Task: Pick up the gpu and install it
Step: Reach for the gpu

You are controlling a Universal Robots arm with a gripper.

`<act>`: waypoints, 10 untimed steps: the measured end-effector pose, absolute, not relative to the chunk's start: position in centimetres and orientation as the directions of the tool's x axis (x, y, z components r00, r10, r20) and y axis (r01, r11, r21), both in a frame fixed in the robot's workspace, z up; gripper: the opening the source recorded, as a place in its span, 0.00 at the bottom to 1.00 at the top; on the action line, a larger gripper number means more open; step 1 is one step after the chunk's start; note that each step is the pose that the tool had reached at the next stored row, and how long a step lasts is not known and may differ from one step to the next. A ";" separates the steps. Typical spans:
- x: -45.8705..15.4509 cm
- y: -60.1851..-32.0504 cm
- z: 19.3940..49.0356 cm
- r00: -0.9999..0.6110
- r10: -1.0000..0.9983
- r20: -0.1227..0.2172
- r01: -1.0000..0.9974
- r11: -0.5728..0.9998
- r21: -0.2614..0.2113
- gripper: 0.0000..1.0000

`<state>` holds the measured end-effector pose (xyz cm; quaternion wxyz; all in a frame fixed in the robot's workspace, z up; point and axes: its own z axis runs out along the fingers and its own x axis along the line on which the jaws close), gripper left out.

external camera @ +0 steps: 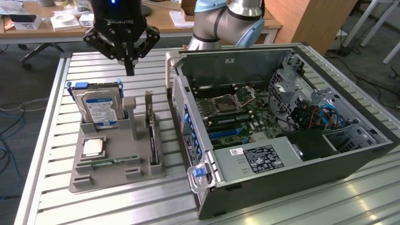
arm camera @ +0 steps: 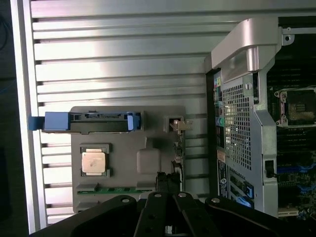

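The gpu (external camera: 151, 133) is a thin dark card standing on edge in a slot along the side of the grey holder (external camera: 103, 180) nearest the computer case. In the wrist view the gpu (arm camera: 177, 150) shows edge-on, with its silver bracket (arm camera: 177, 125) at one end. My gripper (external camera: 130, 69) hangs above the holder near the gpu, fingers shut with nothing between them. The wrist view has the shut gripper (arm camera: 165, 180) close to the gpu's edge.
The holder also carries an upright blue-and-silver hard drive (external camera: 100, 107), a square processor (external camera: 92, 147) and a green memory stick (external camera: 115, 161). An open computer case (external camera: 281, 164) with its motherboard (external camera: 237, 112) exposed lies at the exterior view's right. Desks stand behind the table.
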<state>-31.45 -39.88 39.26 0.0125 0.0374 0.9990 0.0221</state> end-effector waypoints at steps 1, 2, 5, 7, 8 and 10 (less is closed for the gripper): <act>-31.3 -39.9 39.3 -0.997 0.075 -0.023 0.074 0.996 0.045 0.10; -31.2 -39.9 39.3 -0.997 0.075 -0.023 0.074 0.996 0.045 0.10; -30.7 -39.9 39.3 -0.997 0.075 -0.023 0.074 0.996 0.045 0.10; -30.3 -39.9 39.3 -0.997 0.075 -0.023 0.074 0.996 0.045 0.10; -30.1 -39.9 39.3 -0.997 0.075 -0.023 0.074 0.996 0.045 0.10; -29.9 -39.9 39.3 -0.997 0.075 -0.023 0.074 0.996 0.045 0.10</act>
